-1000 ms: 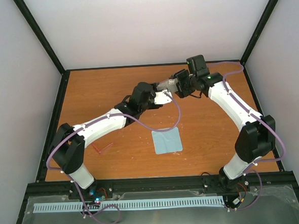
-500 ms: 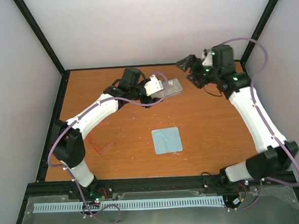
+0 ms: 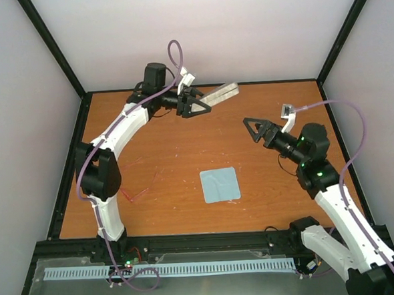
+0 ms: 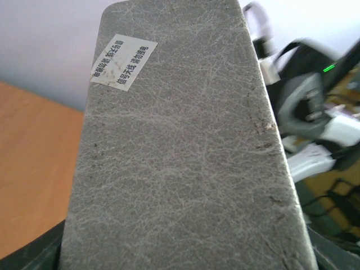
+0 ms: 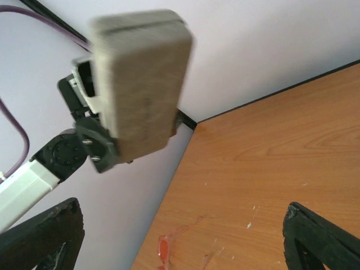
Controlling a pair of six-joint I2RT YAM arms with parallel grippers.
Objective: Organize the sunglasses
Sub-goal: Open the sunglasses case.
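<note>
The sunglasses point(image 3: 135, 191), thin red-pink frames, lie on the wooden table at the left; they also show in the right wrist view point(image 5: 167, 251). My left gripper point(image 3: 204, 100) is shut on the grey case point(image 3: 218, 93) and holds it closed, high above the back of the table. The case fills the left wrist view point(image 4: 174, 152) and shows blurred in the right wrist view point(image 5: 140, 79). My right gripper point(image 3: 261, 127) is open and empty, in the air right of centre, apart from the case. Its fingertips point(image 5: 50, 230) stand wide apart.
A light blue square cloth point(image 3: 220, 185) lies flat on the table near the front centre. White walls and black frame posts point(image 3: 54, 52) close in the table on three sides. The right arm point(image 4: 315, 107) shows behind the case in the left wrist view.
The left arm lifted the case almost straight up. The right gripper left the case and drew back toward the near right, open.
</note>
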